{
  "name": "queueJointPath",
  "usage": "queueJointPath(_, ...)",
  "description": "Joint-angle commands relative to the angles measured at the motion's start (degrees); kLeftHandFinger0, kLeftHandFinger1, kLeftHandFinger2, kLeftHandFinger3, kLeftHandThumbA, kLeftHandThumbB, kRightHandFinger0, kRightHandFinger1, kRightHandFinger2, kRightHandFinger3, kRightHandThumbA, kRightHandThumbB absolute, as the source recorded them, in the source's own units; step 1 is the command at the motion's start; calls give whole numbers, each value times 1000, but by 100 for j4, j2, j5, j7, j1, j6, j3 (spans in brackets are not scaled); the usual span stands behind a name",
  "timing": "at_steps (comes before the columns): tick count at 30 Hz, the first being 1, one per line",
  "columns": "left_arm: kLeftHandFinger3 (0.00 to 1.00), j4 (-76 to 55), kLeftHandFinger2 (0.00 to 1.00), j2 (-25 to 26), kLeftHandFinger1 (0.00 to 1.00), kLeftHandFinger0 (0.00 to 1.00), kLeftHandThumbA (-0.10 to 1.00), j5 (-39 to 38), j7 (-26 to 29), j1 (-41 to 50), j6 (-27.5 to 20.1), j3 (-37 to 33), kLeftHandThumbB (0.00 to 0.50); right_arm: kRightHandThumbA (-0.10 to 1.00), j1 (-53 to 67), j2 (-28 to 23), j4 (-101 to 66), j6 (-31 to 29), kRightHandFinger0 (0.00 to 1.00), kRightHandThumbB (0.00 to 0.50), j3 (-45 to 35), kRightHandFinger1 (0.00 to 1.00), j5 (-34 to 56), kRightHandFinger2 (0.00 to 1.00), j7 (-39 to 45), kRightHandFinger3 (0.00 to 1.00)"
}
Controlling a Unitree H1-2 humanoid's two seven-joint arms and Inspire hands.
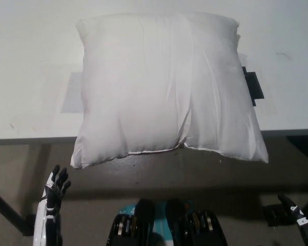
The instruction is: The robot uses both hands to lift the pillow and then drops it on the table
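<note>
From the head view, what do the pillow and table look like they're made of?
Pillow: white woven fabric with a slight sheen, soft filling; it shows creases, seams and puffed corners. Table: smooth matte white top, likely laminate, with a thin dark edge.

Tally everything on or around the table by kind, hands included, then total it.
Pillow: 1
Table: 1
Black patch: 1
Left robot hand: 1
Right robot hand: 1
Total: 5

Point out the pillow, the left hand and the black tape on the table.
pillow [164, 87], head view, middle of its top face.
left hand [54, 188], head view, lower left, on its back.
black tape [253, 85], head view, on the strip showing right of the pillow.
</note>
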Motion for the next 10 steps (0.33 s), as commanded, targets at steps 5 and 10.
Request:
queueJointPath(5, 1000, -167, 1000, 67, 1000, 1000, 1000, 321, 222, -101, -256, -26, 97, 1000, -66, -116, -184, -115, 1000, 178, 4, 1000, 12, 1000, -13, 1000)
queueJointPath(10, 1000, -182, 1000, 79, 1000, 1000, 1000, 334, 238, -75, -256, -45, 80, 1000, -32, -108, -195, -155, 1000, 168, 15, 1000, -99, 1000, -57, 1000)
